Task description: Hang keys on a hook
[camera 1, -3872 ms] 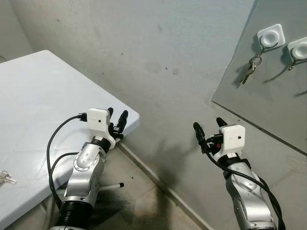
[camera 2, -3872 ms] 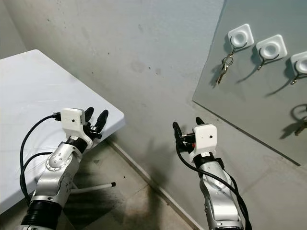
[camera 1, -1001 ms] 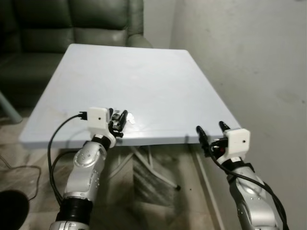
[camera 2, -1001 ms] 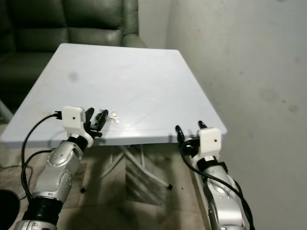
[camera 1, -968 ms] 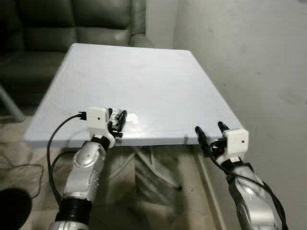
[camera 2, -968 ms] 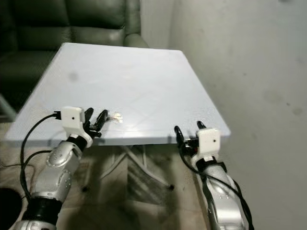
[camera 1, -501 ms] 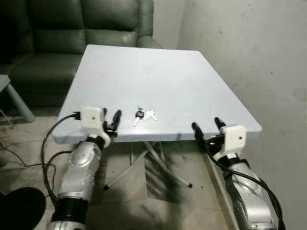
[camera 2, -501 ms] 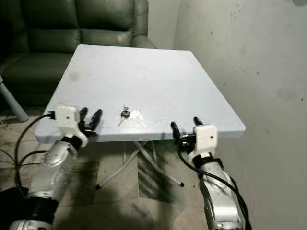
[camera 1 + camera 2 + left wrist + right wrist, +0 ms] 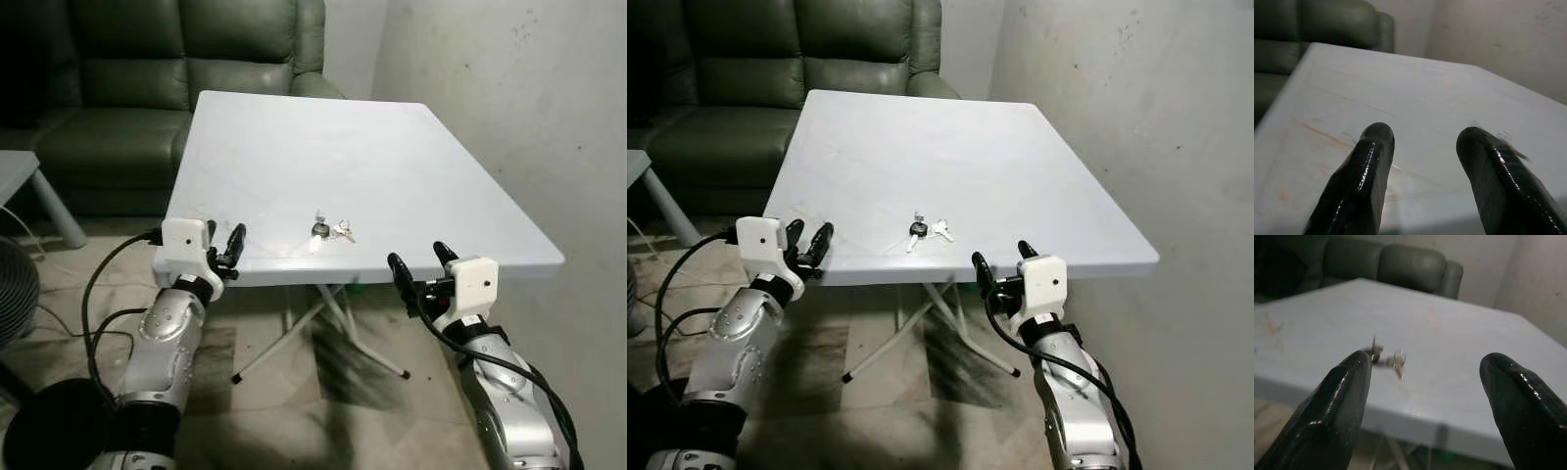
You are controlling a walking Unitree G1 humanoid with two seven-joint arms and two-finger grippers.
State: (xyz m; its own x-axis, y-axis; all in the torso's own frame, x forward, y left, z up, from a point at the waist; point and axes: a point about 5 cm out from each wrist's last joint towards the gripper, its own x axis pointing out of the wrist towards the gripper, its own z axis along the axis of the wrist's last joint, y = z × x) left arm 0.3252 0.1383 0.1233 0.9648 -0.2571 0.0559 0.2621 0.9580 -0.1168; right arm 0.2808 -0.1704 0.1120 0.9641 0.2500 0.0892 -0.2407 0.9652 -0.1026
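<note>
A small bunch of keys (image 9: 328, 231) with one dark-headed key lies near the front edge of the white folding table (image 9: 343, 147). The same keys (image 9: 1387, 359) lie ahead of my right gripper in its wrist view. My right gripper (image 9: 415, 265) is open, held in the air just above and in front of the table edge, right of the keys. My left gripper (image 9: 224, 245) is open at the table's front left edge, left of the keys. Both are empty.
A dark green sofa (image 9: 186, 59) stands behind the table. A plaster wall (image 9: 519, 88) runs along the right. Crossed metal table legs (image 9: 323, 338) stand on the tiled floor. A pale low table corner (image 9: 29, 181) and a dark round object (image 9: 54, 431) are at the left.
The camera has swung from the wall with hooks to the table, and the table and keys now sit further right in view. Both grippers stay open and empty.
</note>
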